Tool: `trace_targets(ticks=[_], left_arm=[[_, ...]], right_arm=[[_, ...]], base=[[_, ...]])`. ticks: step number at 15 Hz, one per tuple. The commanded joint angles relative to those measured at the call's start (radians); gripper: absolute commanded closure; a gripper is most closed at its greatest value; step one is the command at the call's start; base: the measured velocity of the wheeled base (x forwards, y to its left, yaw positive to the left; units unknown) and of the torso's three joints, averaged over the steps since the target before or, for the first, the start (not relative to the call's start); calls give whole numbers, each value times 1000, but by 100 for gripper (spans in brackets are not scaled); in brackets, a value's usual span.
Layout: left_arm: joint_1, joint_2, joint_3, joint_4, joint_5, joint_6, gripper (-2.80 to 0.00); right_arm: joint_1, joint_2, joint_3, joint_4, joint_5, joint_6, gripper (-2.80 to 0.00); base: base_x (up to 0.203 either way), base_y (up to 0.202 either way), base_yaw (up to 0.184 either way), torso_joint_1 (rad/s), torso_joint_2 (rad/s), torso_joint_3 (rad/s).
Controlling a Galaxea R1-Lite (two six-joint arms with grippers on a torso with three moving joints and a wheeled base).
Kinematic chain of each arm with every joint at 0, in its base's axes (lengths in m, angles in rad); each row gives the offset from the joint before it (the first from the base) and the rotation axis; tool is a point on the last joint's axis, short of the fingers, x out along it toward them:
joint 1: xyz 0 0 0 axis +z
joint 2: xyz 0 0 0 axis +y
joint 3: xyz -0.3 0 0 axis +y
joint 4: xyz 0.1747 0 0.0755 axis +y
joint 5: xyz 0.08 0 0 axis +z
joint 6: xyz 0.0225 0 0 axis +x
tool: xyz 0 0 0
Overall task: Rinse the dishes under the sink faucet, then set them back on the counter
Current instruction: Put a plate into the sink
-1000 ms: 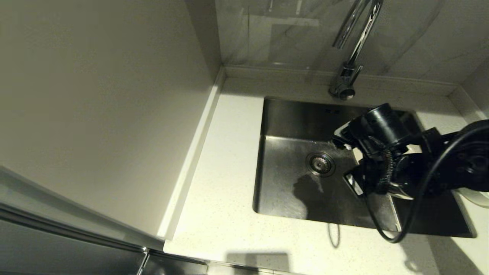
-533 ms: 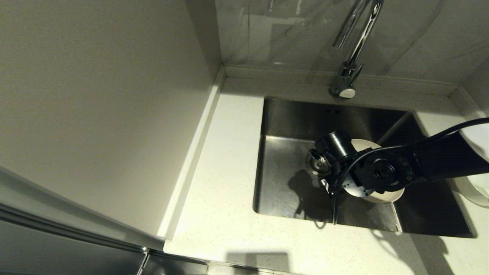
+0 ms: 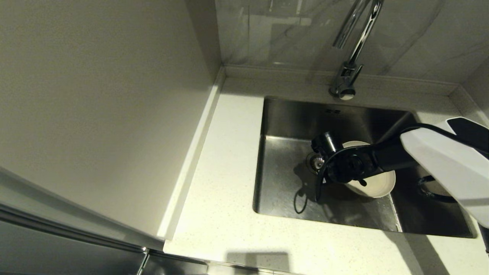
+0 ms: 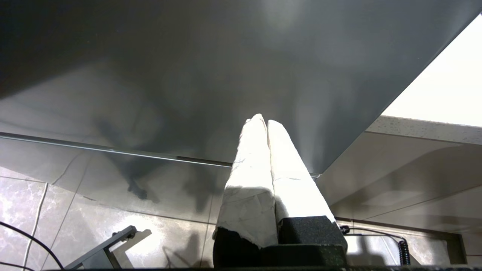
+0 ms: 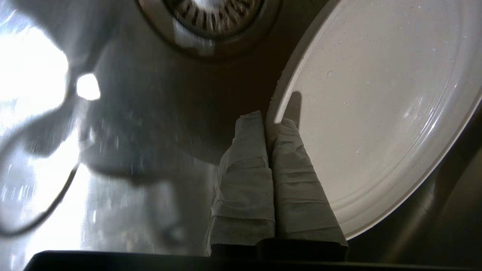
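Note:
A round cream plate (image 3: 376,185) hangs tilted low inside the steel sink (image 3: 290,126), just right of the drain strainer (image 3: 315,162). My right gripper (image 5: 268,120) is shut on the rim of the plate (image 5: 376,113), whose wet face shows water drops. The strainer (image 5: 211,19) lies just beyond the fingertips. In the head view the black wrist (image 3: 349,166) covers the fingers. The chrome faucet (image 3: 349,68) stands behind the sink, with no water visible from its spout. My left gripper (image 4: 262,120) is shut on nothing, parked low in front of a dark cabinet face.
The pale speckled counter (image 3: 225,152) runs left of and in front of the sink, with a raised rim (image 3: 191,152) along the left wall. The right arm's white shell (image 3: 443,160) and a black cable (image 3: 305,191) hang over the basin's right half.
The right arm has dropped from above the sink's right side down into the basin and leftward toward the drain, carrying the plate with it. The left gripper shows no change.

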Motion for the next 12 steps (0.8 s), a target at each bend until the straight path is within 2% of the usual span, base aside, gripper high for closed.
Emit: trace_targets(ticks=[1, 10, 11, 12], left_arm=[[0, -3, 0, 0, 0, -1, 0], [0, -3, 0, 0, 0, -1, 0], [0, -3, 0, 0, 0, -1, 0], [0, -3, 0, 0, 0, -1, 0]], right_arm=[[-11, 108, -86, 0, -4, -2, 0], [-41, 194, -170, 6, -5, -10, 0], [-41, 194, -178, 6, -5, -11, -275], [-44, 194, -184, 6, -5, -11, -280]], base=[[0, 0, 0, 0, 0, 0], [0, 0, 0, 0, 0, 0], [0, 0, 0, 0, 0, 0], [0, 0, 0, 0, 0, 0]])
